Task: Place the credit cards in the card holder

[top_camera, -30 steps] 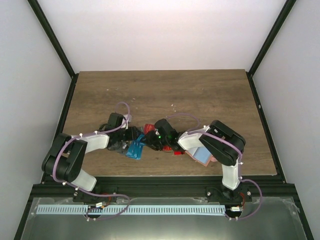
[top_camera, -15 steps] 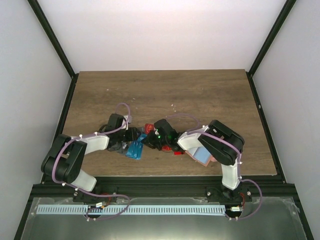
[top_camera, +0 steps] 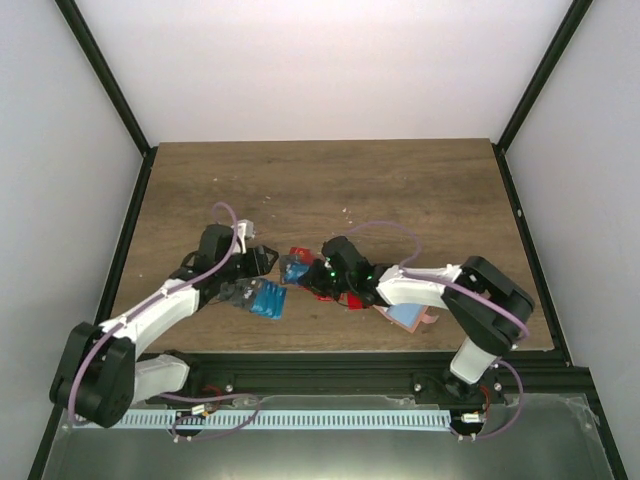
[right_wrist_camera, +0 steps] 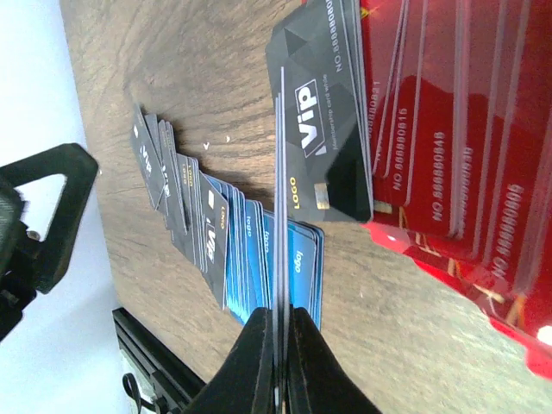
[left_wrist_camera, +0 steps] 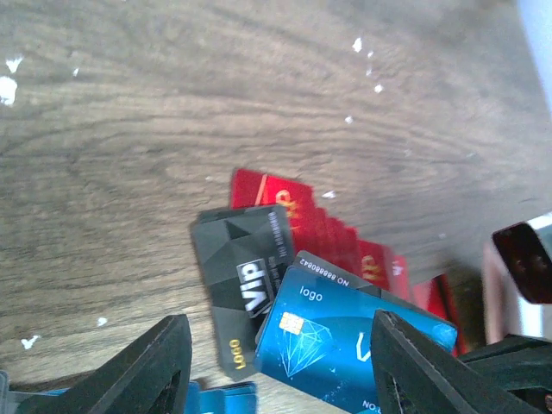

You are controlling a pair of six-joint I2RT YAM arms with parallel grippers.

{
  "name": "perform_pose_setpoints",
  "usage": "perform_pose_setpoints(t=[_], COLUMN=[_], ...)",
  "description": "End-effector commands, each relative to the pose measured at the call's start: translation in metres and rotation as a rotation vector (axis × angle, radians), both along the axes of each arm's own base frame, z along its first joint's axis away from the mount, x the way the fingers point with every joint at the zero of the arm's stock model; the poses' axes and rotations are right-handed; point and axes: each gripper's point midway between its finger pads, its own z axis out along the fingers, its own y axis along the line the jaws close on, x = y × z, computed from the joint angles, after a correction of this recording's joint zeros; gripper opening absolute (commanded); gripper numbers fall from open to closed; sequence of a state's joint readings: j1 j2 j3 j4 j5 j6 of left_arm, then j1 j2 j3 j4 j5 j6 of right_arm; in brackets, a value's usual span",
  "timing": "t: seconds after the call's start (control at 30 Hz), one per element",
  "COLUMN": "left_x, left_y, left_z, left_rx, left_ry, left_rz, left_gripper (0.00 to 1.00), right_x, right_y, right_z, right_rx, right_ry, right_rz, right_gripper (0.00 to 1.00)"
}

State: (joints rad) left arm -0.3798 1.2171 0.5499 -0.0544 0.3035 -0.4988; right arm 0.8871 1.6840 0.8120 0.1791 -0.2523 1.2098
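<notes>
Right fingers (right_wrist_camera: 257, 362) clamped on blue card (left_wrist_camera: 336, 341), held edge-on over fanned red cards (right_wrist_camera: 448, 129). Left fingers (left_wrist_camera: 159, 371) stood apart, empty, above dark VIP card (left_wrist_camera: 246, 285). Card holder (top_camera: 431, 320) lay on surface (top_camera: 400, 190) beneath right arm.

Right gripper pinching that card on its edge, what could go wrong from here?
The right gripper is shut on just the thin edge of a blue card, so it may twist or slip out. The edge looks doubled; a second card may be riding along, though I cannot tell. The open left gripper hangs close by, and red cards lie fanned beside it, so a swing could scatter them.
</notes>
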Motion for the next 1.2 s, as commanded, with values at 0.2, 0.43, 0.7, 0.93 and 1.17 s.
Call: perform_pose_setpoints(t=[0.2, 0.43, 0.7, 0.93, 1.17], left_x=[-0.015, -0.038, -0.062, -0.077, -0.079], left_y=[-0.016, -0.040, -0.050, -0.066, -0.073], left_z=[0.077, 0.140, 0.177, 0.194, 0.212], left_rx=[-0.275, -0.531, -0.707, -0.762, -0.806], left_ry=[-0.042, -0.149, -0.274, -0.342, -0.413], left_rz=[0.022, -0.140, -0.283, -0.387, -0.401], left_gripper=[0.58, 0.56, 0.54, 0.53, 0.45], right_x=[0.007, 0.006, -0.017, -0.034, -0.042], right_y=[-0.033, -0.048, -0.067, -0.081, -0.076], right_z=[0.077, 0.155, 0.213, 0.241, 0.241], right_rx=[0.106, 0.289, 0.355, 0.393, 0.442], right_ry=[-0.147, -0.433, -0.842, -1.019, -1.010], right_rz=[-0.126, -0.095, 0.027, 0.047, 0.090], right_gripper=[0.01, 0.01, 0.01, 0.01, 0.01])
